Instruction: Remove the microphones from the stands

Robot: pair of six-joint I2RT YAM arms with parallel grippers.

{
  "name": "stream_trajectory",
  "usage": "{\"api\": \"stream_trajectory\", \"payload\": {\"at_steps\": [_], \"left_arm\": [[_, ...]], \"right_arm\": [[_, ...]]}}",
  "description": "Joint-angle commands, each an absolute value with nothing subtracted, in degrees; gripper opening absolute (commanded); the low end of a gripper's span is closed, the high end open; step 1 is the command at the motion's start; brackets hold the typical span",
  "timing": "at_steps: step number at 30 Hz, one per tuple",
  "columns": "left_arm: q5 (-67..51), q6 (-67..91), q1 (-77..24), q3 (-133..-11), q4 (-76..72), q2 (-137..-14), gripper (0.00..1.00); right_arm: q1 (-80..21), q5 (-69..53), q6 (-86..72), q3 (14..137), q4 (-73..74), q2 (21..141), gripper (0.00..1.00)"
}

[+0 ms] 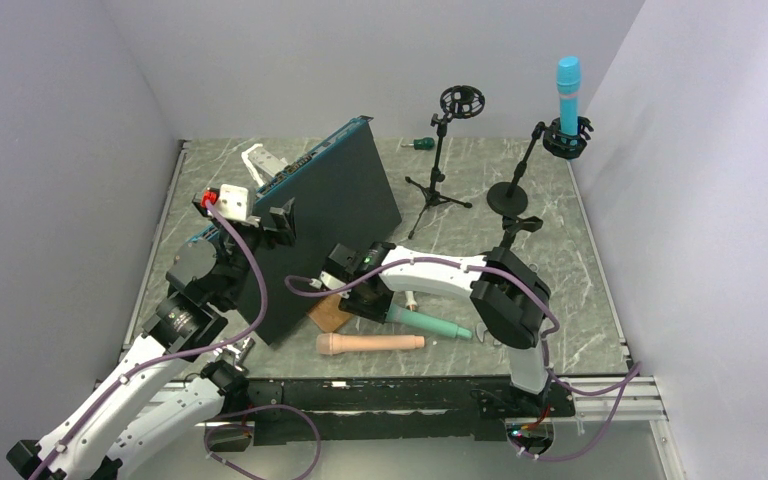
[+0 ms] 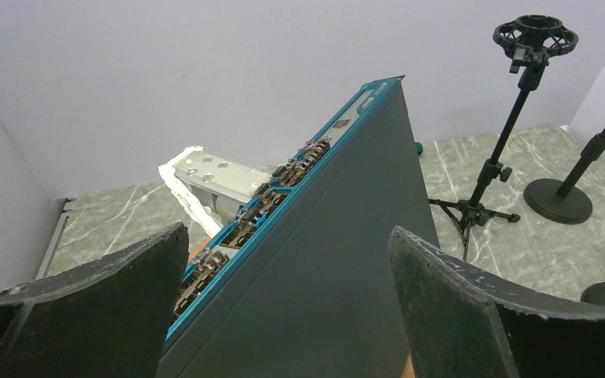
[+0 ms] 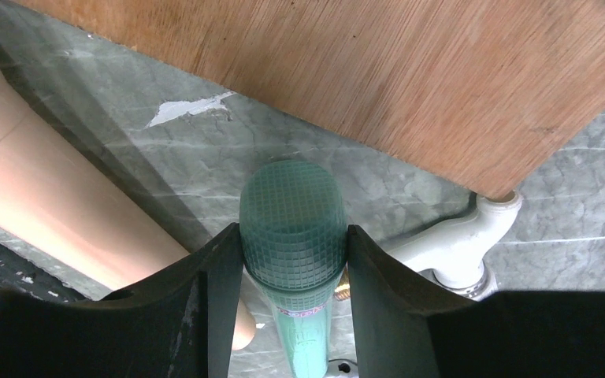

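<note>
Clamping green microphone [image 1: 435,324] by its head in right gripper [image 3: 293,244], handle pointing toward right edge along near edge, with left gripper [image 2: 287,232] wide.

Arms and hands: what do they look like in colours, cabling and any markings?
The left arm and right arm are white shell links with black joints, each trailed by a purple cable. A white block with a red mark sits at the left wrist. The left hand and right hand have broad matte black fingers.

White links [image 1: 430,268]; black joints [image 1: 508,305]; purple cables [image 1: 257,272]; black left gripper [image 2: 287,232].
</note>
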State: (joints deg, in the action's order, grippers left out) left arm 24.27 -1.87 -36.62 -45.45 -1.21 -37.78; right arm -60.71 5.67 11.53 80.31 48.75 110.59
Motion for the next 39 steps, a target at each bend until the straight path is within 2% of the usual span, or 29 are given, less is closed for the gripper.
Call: {"api": "stream_trajectory", "payload": {"at_steps": [1,4,13,26,33,39], "left_arm": [[23.7,-1.4,-36.7,-46.8,-2.2,-37.9,0.99],[23.5,-1.4,-36.6,-46.8,-2.3,-37.9,0.99],[23.6,-1.4,-36.7,-46.8,-2.2,-37.9,0.99],[23.4,-1.3,-36.6,-46.8,-2.1,-37.9,0.99],[23.3,-1.2,-36.6,-46.9,-2.1,-37.8,0.99],[23.2,-1.2,-36.6,-46.9,-2.1,-37.7,0.99]], "right_arm": [[-60.9,7.0,11.2,81.5,47.6,110.9,0.23],[-60.9,7.5,11.2,81.4,47.5,110.8,0.27],[-60.9,7.8,11.3,80.8,46.3,110.5,0.53],[-60.9,8.9,11.2,81.9,47.3,110.1,0.64],[-60.8,7.7,11.6,84.3,47.7,105.2,0.77],[-59.8,10.7,12.0,87.3,48.7,100.8,0.82]]}}
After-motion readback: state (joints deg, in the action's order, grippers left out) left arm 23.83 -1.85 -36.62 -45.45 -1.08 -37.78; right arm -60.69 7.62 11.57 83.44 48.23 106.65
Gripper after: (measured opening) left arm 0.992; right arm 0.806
